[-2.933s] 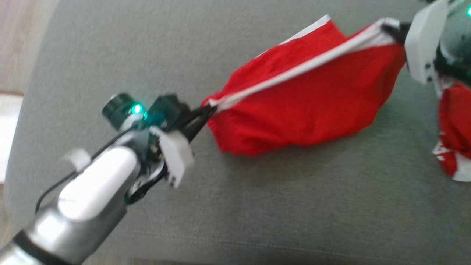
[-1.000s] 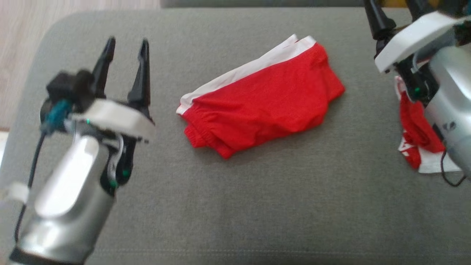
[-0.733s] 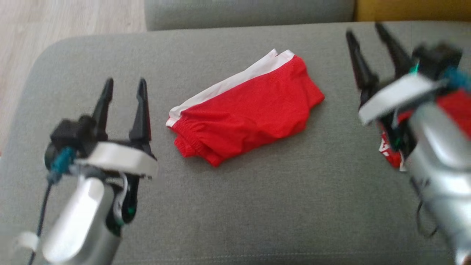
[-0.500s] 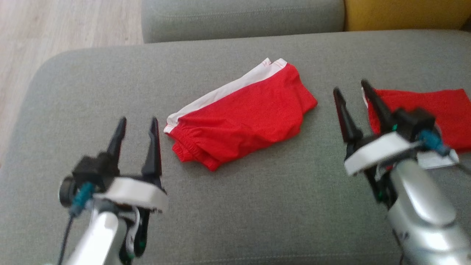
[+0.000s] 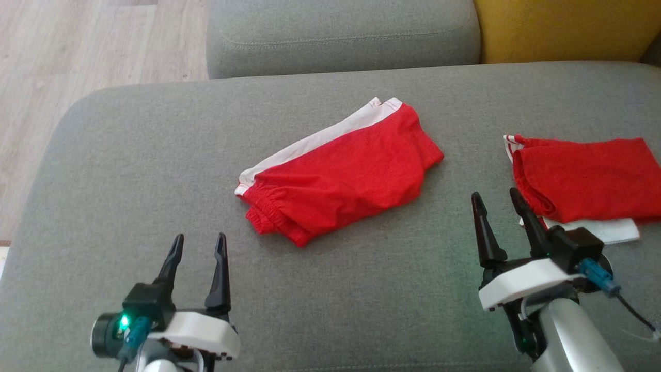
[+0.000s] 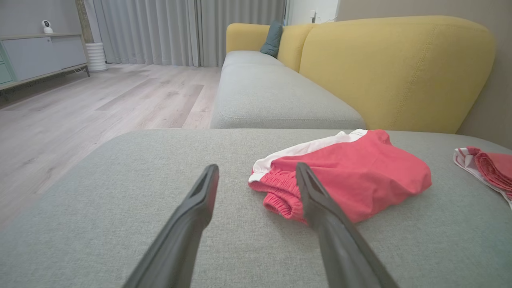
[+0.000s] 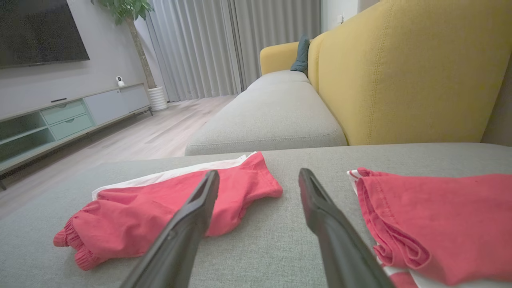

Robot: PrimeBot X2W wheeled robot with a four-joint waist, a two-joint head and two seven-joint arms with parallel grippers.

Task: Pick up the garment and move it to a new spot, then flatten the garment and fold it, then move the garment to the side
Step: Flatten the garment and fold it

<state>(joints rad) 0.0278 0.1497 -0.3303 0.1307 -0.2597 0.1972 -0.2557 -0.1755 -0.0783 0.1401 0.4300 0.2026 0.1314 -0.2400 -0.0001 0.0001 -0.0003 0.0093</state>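
2 empty claws gape wide: garment (image 5: 341, 178) lies between left claw (image 5: 200, 237) and right claw (image 5: 493, 194), untouched.

Left claw (image 5: 199, 244) and right claw (image 5: 494, 199) gape (fingers pointing forward).

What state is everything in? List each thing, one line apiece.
Red shorts: folded, lying on the cushion, unheld.
Second red garment: folded, lying to the right, unheld.
Left tool: open, empty, clear of the shorts.
Right tool: open, empty.
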